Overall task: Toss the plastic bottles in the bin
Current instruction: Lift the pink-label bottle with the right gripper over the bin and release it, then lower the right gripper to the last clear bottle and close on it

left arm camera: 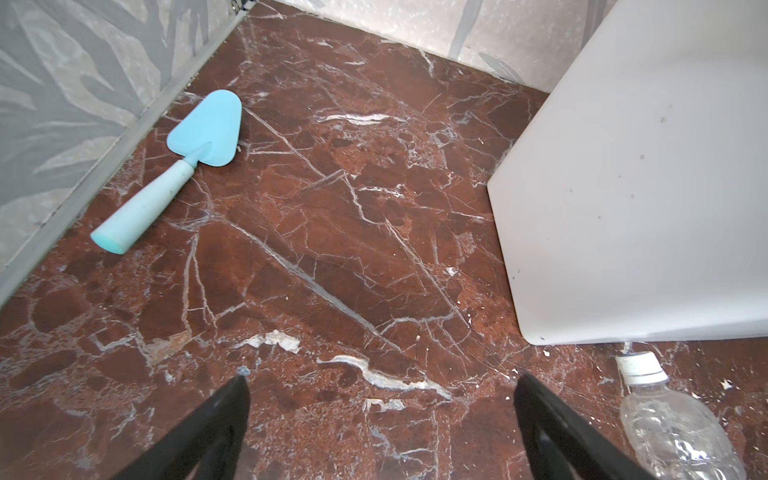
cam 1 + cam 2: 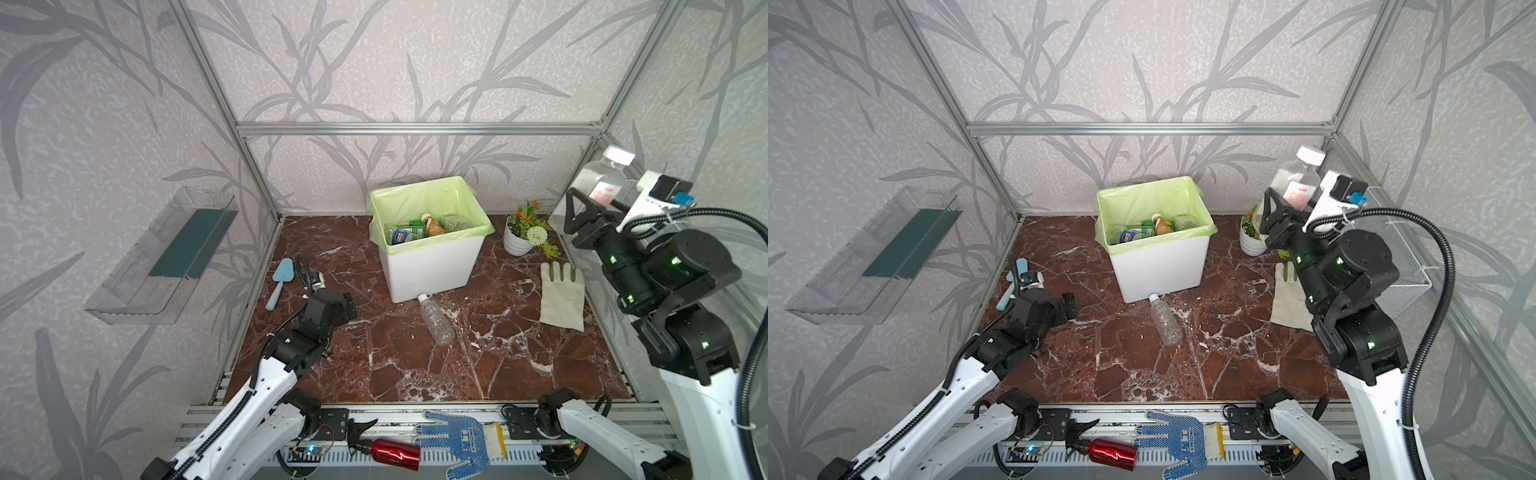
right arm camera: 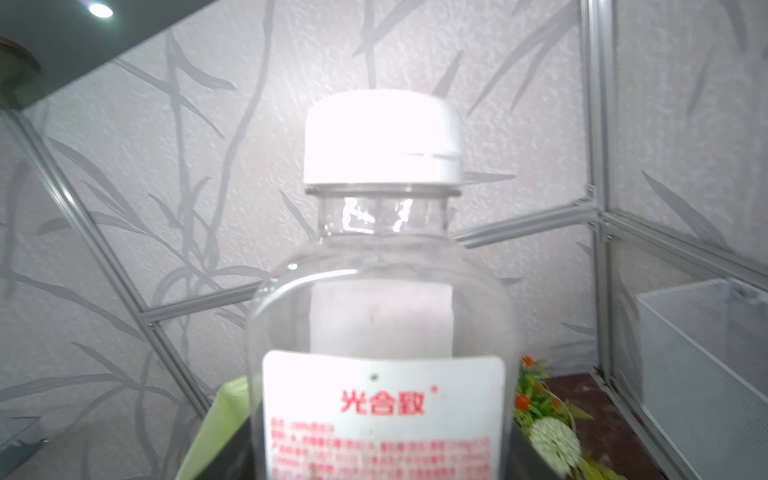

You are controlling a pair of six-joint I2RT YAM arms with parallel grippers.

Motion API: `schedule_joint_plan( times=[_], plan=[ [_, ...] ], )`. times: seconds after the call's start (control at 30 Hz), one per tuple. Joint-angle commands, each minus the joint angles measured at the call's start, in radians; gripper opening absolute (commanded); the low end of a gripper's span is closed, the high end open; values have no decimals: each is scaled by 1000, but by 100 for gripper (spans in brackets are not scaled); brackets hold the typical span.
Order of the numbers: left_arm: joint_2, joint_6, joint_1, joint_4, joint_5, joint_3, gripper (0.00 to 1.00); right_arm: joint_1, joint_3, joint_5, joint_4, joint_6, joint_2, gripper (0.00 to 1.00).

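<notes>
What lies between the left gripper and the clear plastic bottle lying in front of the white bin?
Only bare red-brown marble floor lies between the left gripper and the clear plastic bottle; both top views show it.

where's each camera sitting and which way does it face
Both top views: high in front, looking down at the floor and bin; left arm and right arm show.
Left wrist: low, facing trowel and lying bottle; open left tool shows.
Right wrist: raised, facing the back wall past the held bottle; right tool barely shows.
Shared: lying bottle, both top views and left wrist.
</notes>
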Motion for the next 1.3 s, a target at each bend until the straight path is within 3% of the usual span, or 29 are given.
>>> schedule_joint_plan(
  times=[0.0, 0.07, 0.17, 0.2, 0.27, 0.47, 0.67, 0.83, 1.03, 1.27],
  plan=[
    [-4, -64, 6, 26, 58, -25, 99, 68, 24, -190, 38, 18, 243, 55],
    [-9, -103, 4, 36, 92, -42, 99, 161, 81, -183, -14, -50, 373, 63],
    [-8, -164, -3, 39, 152, -59, 99, 215, 183, -153, -126, -108, 518, 85],
    [-7, -183, -14, 36, 162, -63, 99, 213, 194, -113, -128, -107, 530, 93],
    [-4, -214, -49, 33, 151, -70, 99, 204, 189, -44, -94, -121, 507, 99],
    [-4, -295, -259, 24, 17, -70, 99, 161, 205, 17, -84, -165, 390, 100],
    [99, -380, -394, 13, -7, -52, 99, 115, 38, 10, -67, -143, 222, 99],
    [102, -410, -404, 76, -17, -82, 99, 114, -185, 25, -118, -109, 68, 99],
    [14, -376, -397, 54, -148, -90, 99, 151, -568, -8, -131, 32, -125, 95],
    [-77, -352, -339, -14, -160, -105, 99, 389, -855, 88, -84, 207, -58, 95]
  ],
)
